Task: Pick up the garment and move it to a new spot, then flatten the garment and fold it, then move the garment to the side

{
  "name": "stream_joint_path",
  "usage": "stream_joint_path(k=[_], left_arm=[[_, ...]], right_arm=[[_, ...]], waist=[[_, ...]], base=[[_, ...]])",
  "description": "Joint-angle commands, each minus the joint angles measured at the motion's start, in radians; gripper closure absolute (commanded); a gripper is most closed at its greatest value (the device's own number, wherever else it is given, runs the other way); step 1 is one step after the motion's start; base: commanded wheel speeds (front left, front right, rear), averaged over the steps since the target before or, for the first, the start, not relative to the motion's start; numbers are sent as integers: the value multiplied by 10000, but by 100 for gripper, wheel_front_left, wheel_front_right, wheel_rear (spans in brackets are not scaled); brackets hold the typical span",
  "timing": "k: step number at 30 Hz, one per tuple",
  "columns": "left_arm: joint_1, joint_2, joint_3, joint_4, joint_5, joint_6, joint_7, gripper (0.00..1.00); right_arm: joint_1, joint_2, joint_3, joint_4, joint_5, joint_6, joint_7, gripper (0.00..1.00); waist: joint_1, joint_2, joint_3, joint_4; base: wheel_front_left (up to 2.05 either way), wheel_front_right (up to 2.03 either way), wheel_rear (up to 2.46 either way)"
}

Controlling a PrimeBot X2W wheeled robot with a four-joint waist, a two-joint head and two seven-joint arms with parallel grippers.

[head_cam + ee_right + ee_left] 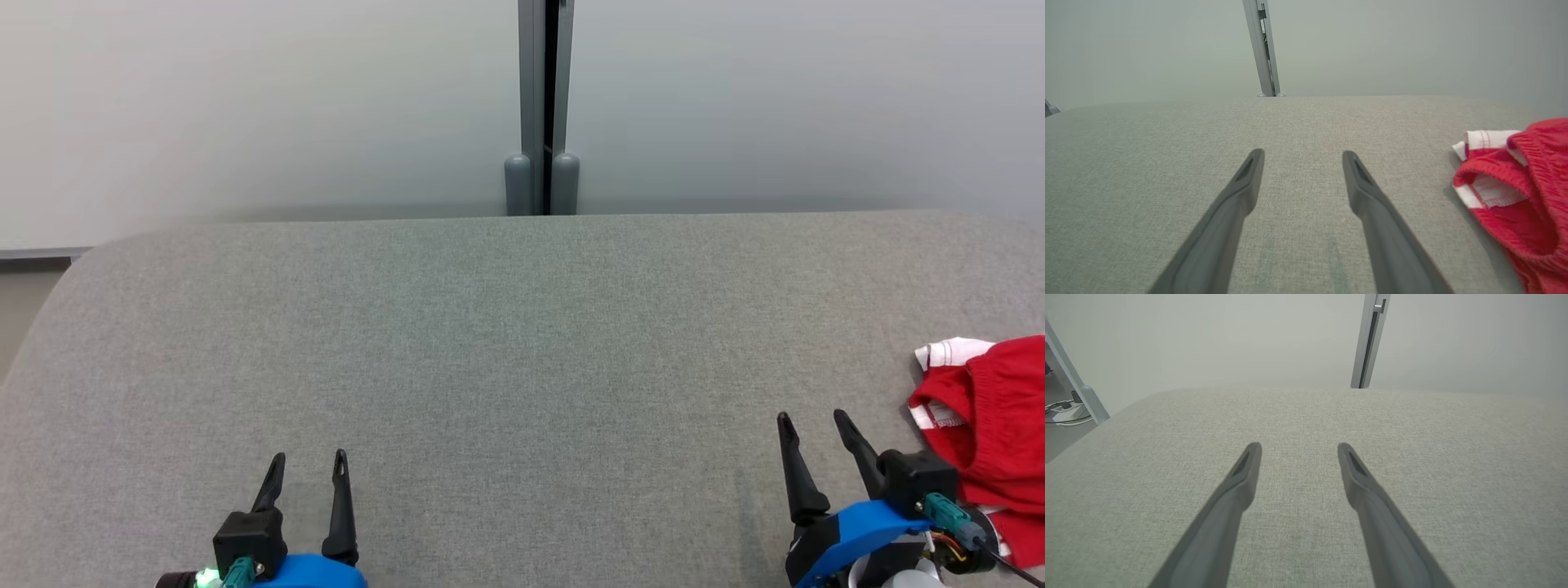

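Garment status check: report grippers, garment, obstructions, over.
Left gripper: jaws open, empty. Right gripper: jaws open, empty. Red garment crumpled, untouched, right edge of grey surface. Nothing blocking it.

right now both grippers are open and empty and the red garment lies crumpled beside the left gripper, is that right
Not quite. The red garment lies crumpled beside the right gripper, not the left gripper, as the head view shows. Both grippers are open and empty.

Left end effector (309, 461) and right end effector (812, 420), both fingers spread, empty.
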Motion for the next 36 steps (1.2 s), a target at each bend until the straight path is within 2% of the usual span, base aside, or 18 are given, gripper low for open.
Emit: stream_joint_path(k=[1,6,7,12,36], left_arm=[[84,4,67,-8,-59,-23,-25,0],[261,3,117,-3,-390,-348,-25,0],[227,2,112,8,-416,-362,1,100],[420,-19,159,369,-576,-370,138,100],[85,-12,733,-405,-4928,-656,1220,100]], right_arm=[[182,-2,23,6,43,-4,-41,0],[277,-1,89,-89,195,-4,-42,0],[133,0,78,-51,163,0,0,100],[252,11,28,306,320,0,134,100],[395,4,-180,-684,4835,0,1215,100]], waist=[[2,2,-121,-78],[2,2,-379,-96],[2,0,-372,-76],[2,0,-399,-79],[2,1,-377,-149]], base=[[0,0,0],[0,0,0],[0,0,0],[0,0,0],[0,0,0]])
